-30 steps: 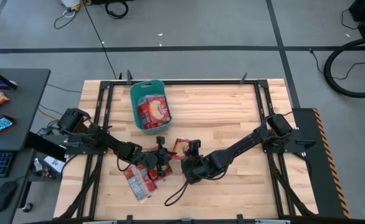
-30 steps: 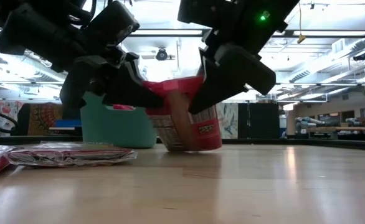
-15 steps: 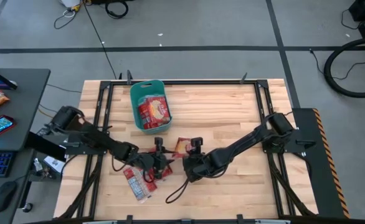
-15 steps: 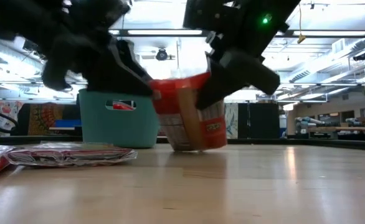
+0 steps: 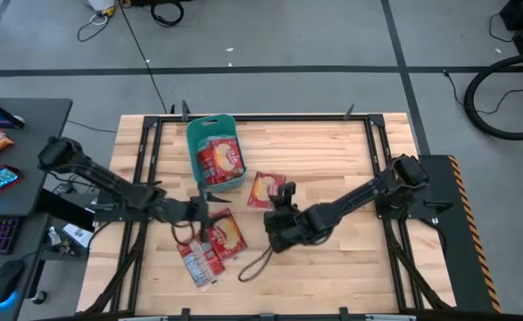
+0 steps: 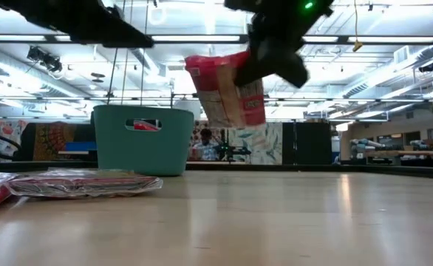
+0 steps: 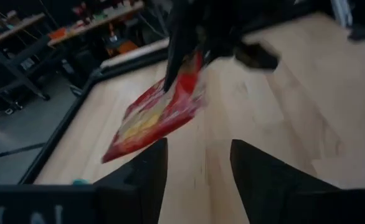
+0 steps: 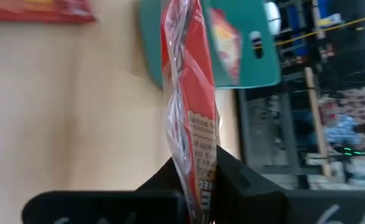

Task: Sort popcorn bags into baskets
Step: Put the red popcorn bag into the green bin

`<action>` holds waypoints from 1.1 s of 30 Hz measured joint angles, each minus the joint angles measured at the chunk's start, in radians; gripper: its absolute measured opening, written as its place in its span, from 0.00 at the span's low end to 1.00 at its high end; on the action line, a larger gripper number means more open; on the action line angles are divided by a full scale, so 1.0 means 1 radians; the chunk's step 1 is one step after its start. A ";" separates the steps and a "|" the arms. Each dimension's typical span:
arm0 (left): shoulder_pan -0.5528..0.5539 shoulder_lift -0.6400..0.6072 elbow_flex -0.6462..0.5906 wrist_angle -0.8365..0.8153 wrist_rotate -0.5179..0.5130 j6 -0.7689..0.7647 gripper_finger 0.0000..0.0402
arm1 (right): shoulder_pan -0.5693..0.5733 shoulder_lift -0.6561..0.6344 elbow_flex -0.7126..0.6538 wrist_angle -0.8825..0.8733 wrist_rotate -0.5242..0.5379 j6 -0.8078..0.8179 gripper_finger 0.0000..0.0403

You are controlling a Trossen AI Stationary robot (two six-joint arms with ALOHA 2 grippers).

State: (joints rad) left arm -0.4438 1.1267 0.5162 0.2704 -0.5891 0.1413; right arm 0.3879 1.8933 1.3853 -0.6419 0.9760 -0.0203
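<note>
The right gripper is now holding the flat red plastic popcorn bag clear of the pale wooden plank table, where a second ago the packet was standing on the boards between both grippers. Its dark fingers are pinching the packet's upper side edge, so the bag is hanging in the air just beside the teal plastic rectangular tub, with rounded corners and a handle cut-out. The left gripper is no longer touching the packet: it has drawn back toward the left, and its two dark fingers are standing spread with nothing between them. Glossy red packets with yellow-orange pictures are lying inside the tub. More flat packets are lying in a loose heap on the table near the front edge.
</note>
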 joint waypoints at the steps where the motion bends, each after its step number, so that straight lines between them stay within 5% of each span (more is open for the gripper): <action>1: 0.000 -0.036 -0.016 0.001 0.000 -0.003 0.44 | -0.014 -0.001 0.000 0.016 0.008 -0.031 0.09; 9: -0.004 -0.248 -0.090 0.010 0.003 -0.001 0.43 | -0.149 0.001 0.000 0.198 0.058 -0.337 0.09; 20: -0.004 -0.459 -0.213 0.030 0.011 0.019 0.43 | -0.356 0.001 0.000 0.617 -0.289 -0.791 0.09; 27: 0.000 -0.649 -0.296 0.035 0.010 0.034 0.43 | -0.449 0.002 0.000 0.763 -0.508 -0.829 0.09; 33: 0.005 -0.785 -0.365 0.079 0.009 0.062 0.43 | -0.471 0.064 0.072 0.742 -0.556 -0.809 0.09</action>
State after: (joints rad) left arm -0.4385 0.3420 0.1515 0.3494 -0.5798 0.2030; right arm -0.0828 1.9568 1.4573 0.0997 0.4198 -0.8295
